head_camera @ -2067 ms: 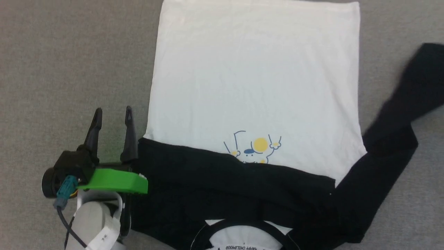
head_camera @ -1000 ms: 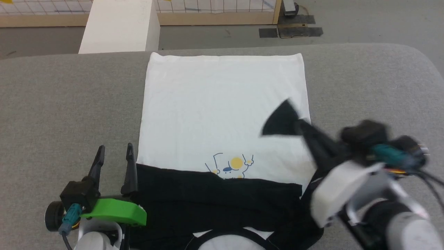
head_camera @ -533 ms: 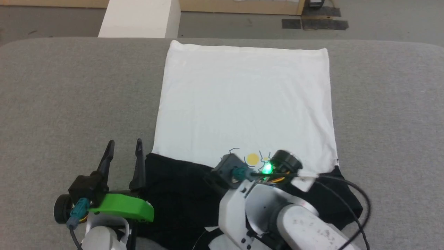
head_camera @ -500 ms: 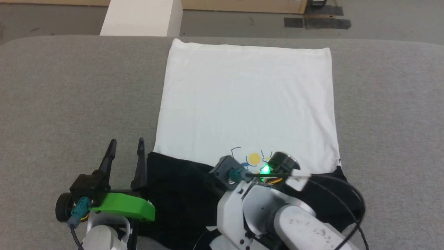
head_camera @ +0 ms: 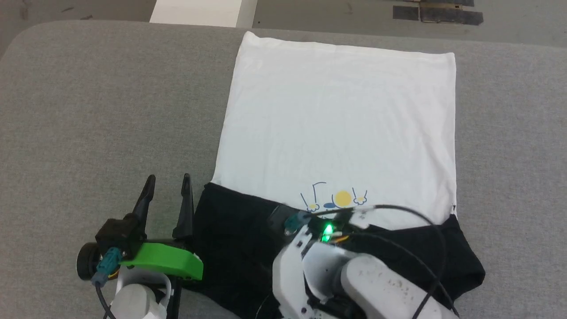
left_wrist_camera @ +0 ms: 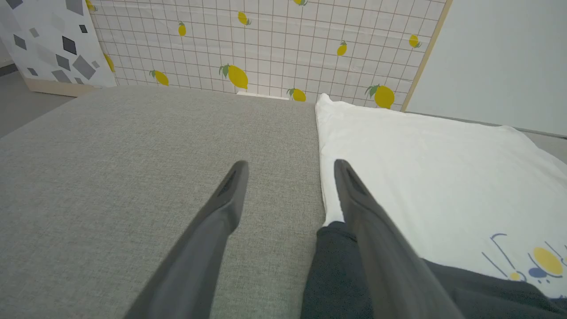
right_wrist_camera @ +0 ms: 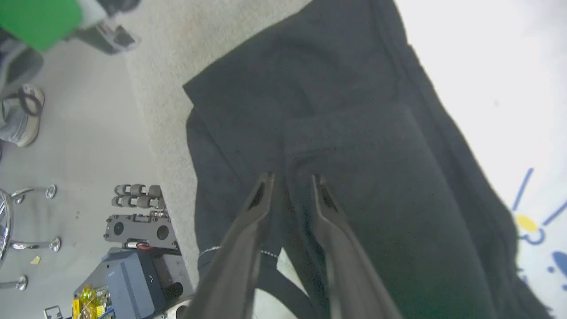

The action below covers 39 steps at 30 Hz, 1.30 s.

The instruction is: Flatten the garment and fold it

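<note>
The garment (head_camera: 341,124) lies flat on the grey surface, its white body spread out and the hem farthest from me. Both black sleeves (head_camera: 234,230) are folded across it just below the yellow-and-blue print (head_camera: 336,199). My left gripper (head_camera: 167,180) hovers open above the bare surface beside the shirt's left edge; in the left wrist view it (left_wrist_camera: 288,166) holds nothing. My right arm (head_camera: 336,274) reaches over the folded sleeves. In the right wrist view my right gripper (right_wrist_camera: 290,179) is opening, letting go of the top black sleeve (right_wrist_camera: 354,146) a little behind its cuff.
The grey padded surface (head_camera: 88,110) extends wide on both sides of the shirt. A white block (head_camera: 199,11) stands beyond its far edge. In the right wrist view the floor beside the surface holds equipment (right_wrist_camera: 133,266) and a person's shoe (right_wrist_camera: 22,119).
My right gripper carried the right black sleeve from the far right across the chest and lowered it onto the other sleeve. The head camera shifted. The left gripper kept still.
</note>
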Motion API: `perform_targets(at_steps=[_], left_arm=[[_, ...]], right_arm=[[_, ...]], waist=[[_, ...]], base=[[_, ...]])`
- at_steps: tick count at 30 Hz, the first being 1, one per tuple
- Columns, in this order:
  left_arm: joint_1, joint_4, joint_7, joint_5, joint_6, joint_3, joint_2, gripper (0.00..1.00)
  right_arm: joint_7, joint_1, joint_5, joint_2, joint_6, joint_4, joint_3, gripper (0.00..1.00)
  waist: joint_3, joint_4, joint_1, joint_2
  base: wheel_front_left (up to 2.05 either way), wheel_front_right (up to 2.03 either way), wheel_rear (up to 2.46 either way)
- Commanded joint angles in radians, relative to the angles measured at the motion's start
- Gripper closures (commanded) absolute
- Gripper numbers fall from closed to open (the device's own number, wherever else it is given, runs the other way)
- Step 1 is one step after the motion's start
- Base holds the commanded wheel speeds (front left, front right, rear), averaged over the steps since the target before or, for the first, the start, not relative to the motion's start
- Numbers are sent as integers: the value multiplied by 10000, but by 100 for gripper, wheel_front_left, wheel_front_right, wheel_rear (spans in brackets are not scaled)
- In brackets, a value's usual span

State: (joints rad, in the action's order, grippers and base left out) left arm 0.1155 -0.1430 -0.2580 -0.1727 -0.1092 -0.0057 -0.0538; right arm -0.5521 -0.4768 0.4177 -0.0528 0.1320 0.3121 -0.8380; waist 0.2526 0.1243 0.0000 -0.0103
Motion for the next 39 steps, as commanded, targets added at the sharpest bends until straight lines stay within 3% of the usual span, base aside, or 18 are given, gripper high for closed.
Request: perform_targets(at_steps=[1, 6, 11, 15, 21, 32, 39], left_arm=[[144, -32, -38, 76, 23, 1, 14, 0], [308, -69, -38, 274, -7, 39, -265, 0], [947, -189, 250, 403, -93, -155, -899, 0], [2096, -99, 1149, 266, -164, -424, -1555, 0], [4535, -246, 3442, -168, -206, -852, -2747, 0], [7736, -1301, 7396, -1533, -71, -531, -4059, 0], [8860, -1475, 9444, -1713, 577, -190, -4553, 0]], right_arm=[[399, -155, 106, 25, -13, -266, 267, 0], [2136, 199, -53, 25, -13, -1507, 1780, 0], [3246, 930, -720, 25, -13, -2886, 3515, 0], [3743, 1585, -1596, 25, -13, -3840, 4921, 0], [4393, 2235, -2255, 25, -13, -4743, 6657, 0], [4695, 2405, -2254, 26, -13, -5352, 7452, 0], [4927, 2410, -1919, 26, -13, -5443, 7367, 0]], waist=[[-101, -108, 0, 103], [-210, -552, 0, 103], [-13, -1103, 0, 103], [487, -1554, 0, 103], [1671, -2305, 0, 103], [3460, -3647, 0, 103], [4255, -4241, 0, 103]], base=[[0, 0, 0], [0, 0, 0], [0, 0, 0], [0, 0, 0], [0, 0, 0], [0, 0, 0], [0, 0, 0]])
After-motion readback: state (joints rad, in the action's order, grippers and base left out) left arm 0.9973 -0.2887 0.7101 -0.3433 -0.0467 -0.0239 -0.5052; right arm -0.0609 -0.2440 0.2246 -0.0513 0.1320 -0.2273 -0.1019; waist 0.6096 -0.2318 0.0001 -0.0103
